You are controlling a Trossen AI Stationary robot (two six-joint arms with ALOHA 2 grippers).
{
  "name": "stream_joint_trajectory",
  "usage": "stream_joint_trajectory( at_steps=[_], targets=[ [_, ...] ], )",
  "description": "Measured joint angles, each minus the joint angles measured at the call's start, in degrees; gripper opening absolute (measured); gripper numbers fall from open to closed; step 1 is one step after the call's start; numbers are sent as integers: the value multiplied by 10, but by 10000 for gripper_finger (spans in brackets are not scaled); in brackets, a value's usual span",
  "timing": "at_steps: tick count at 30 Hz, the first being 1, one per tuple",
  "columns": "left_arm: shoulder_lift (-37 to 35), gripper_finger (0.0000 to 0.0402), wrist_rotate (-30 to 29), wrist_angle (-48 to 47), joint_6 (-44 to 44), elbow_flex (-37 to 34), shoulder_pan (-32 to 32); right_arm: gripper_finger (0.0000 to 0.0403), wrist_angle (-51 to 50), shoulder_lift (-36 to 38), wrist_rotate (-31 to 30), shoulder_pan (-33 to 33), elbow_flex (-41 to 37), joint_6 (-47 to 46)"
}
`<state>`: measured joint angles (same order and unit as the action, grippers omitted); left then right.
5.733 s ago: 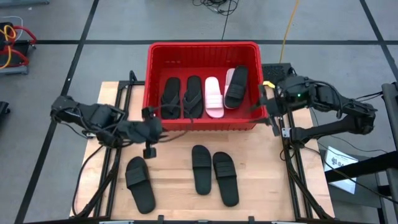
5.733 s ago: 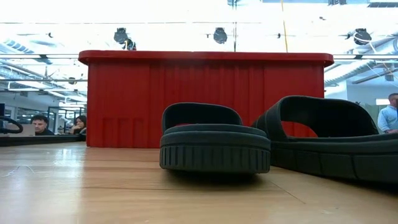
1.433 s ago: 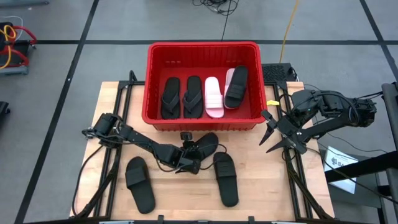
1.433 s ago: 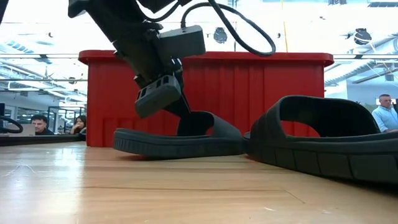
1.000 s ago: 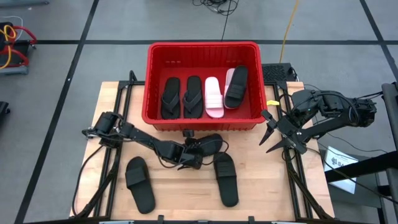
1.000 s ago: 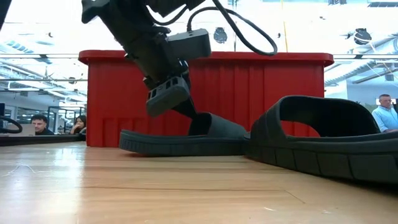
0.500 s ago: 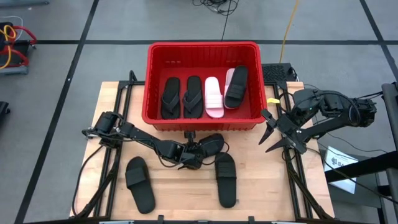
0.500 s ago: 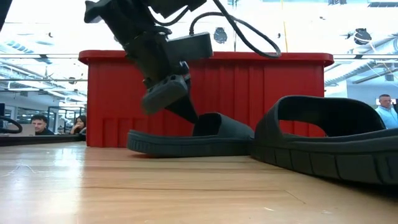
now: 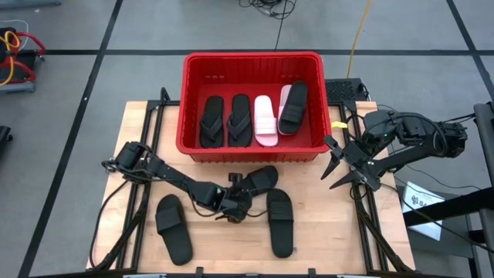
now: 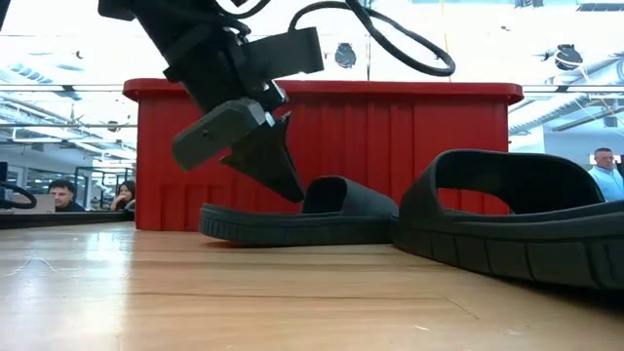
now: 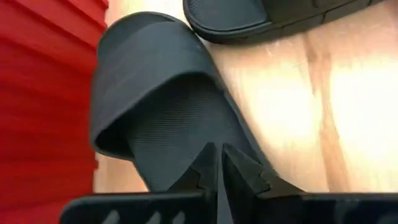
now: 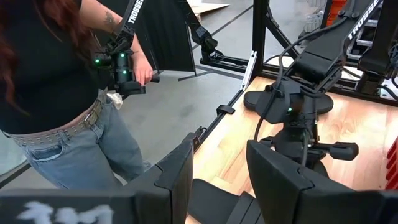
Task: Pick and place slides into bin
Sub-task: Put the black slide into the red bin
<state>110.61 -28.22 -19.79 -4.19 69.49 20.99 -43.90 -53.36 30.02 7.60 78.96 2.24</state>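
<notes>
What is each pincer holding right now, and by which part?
The left pincer is nearly shut and empty, at the heel edge of the black slide beside the bin. The right pincer is open and empty, above the table's right side.

one view looks straight down over the whole tabletop (image 9: 147, 232); another sits level at its surface, facing the red bin (image 10: 322, 156). both wrist views look close along their fingers.
</notes>
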Motion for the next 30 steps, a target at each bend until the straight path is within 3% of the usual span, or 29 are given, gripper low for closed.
stream_joint_trajectory(
  at_steps=[7,16,25,30],
  targets=[
    [0,61,-5,6,100,0,1,139,0,0,0,0,0,0],
    [0,128,-113,33,267,0,8,139,0,0,0,0,0,0],
    [-1,132,-129,59,319,0,-8,139,0,0,0,0,0,-1],
    [-1,132,-102,79,326,0,-26,139,0,0,0,0,0,-1]
  ],
)
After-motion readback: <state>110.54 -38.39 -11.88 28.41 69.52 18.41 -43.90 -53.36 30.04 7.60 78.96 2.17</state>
